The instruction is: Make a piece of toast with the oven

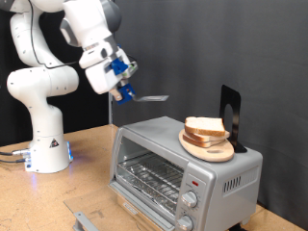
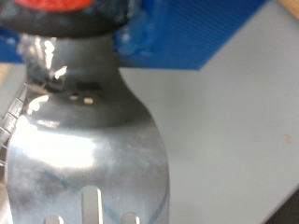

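The slices of toast lie on a round wooden plate on top of the silver oven, at the exterior view's right. The oven's door hangs open and the wire rack inside is bare. My gripper is in the air above the oven's left end, to the left of the toast, shut on the handle of a metal spatula whose blade points towards the toast. The spatula's slotted blade fills the wrist view; my fingers do not show clearly there.
A black upright stand is on the oven top just behind the plate. Round knobs run down the oven's right front. The robot base stands on the wooden table at the left. A black curtain is behind.
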Robot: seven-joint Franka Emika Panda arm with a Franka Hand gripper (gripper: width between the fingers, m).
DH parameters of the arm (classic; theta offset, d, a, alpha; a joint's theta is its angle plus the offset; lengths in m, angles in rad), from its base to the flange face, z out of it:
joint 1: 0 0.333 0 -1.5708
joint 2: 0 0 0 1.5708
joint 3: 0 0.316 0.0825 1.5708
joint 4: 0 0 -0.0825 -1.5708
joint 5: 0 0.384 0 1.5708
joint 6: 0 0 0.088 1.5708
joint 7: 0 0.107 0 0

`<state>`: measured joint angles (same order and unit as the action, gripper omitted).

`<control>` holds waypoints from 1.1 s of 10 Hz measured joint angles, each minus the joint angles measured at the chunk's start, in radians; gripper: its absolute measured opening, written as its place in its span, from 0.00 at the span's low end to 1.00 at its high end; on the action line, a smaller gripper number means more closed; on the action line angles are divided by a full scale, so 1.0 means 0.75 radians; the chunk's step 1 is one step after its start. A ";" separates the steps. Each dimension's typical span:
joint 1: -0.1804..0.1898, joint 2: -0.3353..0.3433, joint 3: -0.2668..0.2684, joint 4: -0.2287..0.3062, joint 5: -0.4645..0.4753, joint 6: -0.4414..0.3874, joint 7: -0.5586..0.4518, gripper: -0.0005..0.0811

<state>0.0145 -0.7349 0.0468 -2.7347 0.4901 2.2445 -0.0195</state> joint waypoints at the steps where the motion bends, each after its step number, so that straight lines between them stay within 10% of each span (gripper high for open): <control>1: -0.024 0.000 -0.037 0.002 -0.021 -0.020 -0.031 0.45; 5: -0.068 0.012 -0.120 0.013 -0.053 -0.079 -0.073 0.45; 11: -0.086 0.133 -0.025 0.083 -0.163 -0.106 0.140 0.45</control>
<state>-0.0503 -0.6349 0.0281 -2.6723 0.3678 2.1653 0.0852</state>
